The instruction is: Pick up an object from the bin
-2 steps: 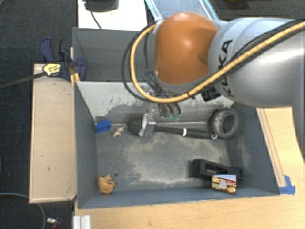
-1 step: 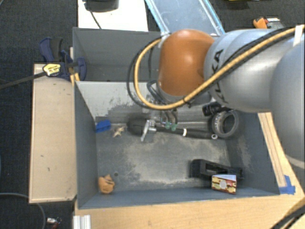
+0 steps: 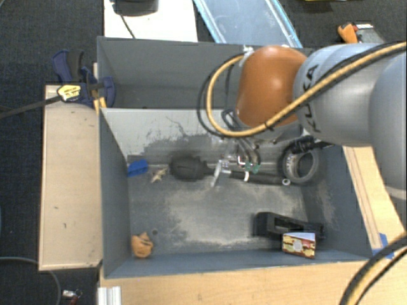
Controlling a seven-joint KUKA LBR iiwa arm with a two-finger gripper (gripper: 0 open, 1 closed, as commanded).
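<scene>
Nearest you, along the bottom of the frame, the grey bin (image 3: pixel 114 202) holds a small orange lump (image 3: pixel 142 244) in its lower left corner. At lower right there is a black angular piece (image 3: pixel 275 223), with a little red, yellow and white box (image 3: pixel 299 244) against its right end.

Look up to the middle of the frame and you find a dark grey oval lump (image 3: pixel 187 168) on the floor. A small tan scrap (image 3: pixel 158 174) lies just left of it, and a blue bit (image 3: pixel 137 168) sits further left by the wall.

The gripper (image 3: pixel 217 172) is just right of that oval lump, low over the floor. You cannot tell whether it is spread or closed, nor whether it touches the lump. A grey ring (image 3: pixel 300 164) lies to its right.

Furthest up, the orange cover (image 3: pixel 270 84) and looped cables (image 3: pixel 213 110) of the arm (image 3: pixel 356 100) cross the upper right.
</scene>
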